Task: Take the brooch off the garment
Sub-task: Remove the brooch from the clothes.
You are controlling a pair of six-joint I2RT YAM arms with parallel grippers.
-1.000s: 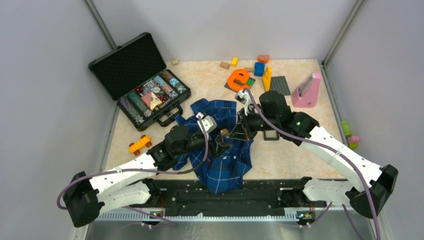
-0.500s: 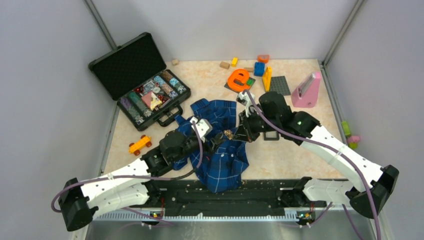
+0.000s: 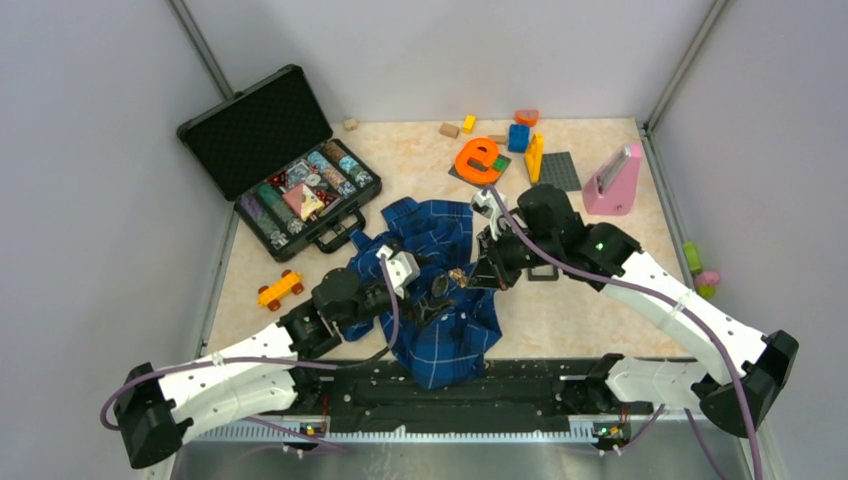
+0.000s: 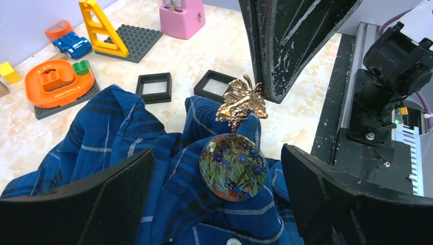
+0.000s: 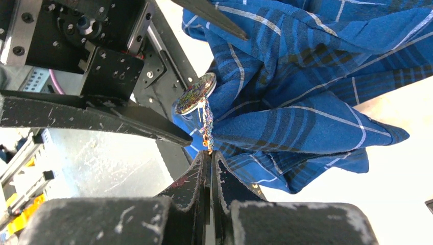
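Observation:
The garment (image 3: 445, 335), a dark blue plaid shirt, lies crumpled at the table's near middle. The brooch (image 4: 233, 167), a round disc with a painted flower pattern, sits on a raised fold of the shirt (image 4: 168, 168). My left gripper (image 4: 217, 158) is open, one finger on each side of the disc, touching nothing. A gold leaf-shaped pin (image 4: 240, 102) stands just beyond the disc. My right gripper (image 5: 210, 153) is shut on the edge of that pin (image 5: 207, 127), with the disc (image 5: 195, 93) seen edge-on above it.
An open black case (image 3: 285, 170) of small items stands at the back left. An orange toy car (image 3: 280, 290) lies left of the shirt. Two hollow black square frames (image 4: 154, 87) lie beyond the shirt. Toy blocks, a grey baseplate (image 3: 560, 170) and a pink stand (image 3: 612, 180) sit at the back right.
My left arm has drawn back slightly to the left and towards the near edge; its jaws opened slightly wider. The right gripper has shifted slightly towards the near edge, still shut on the gold pin.

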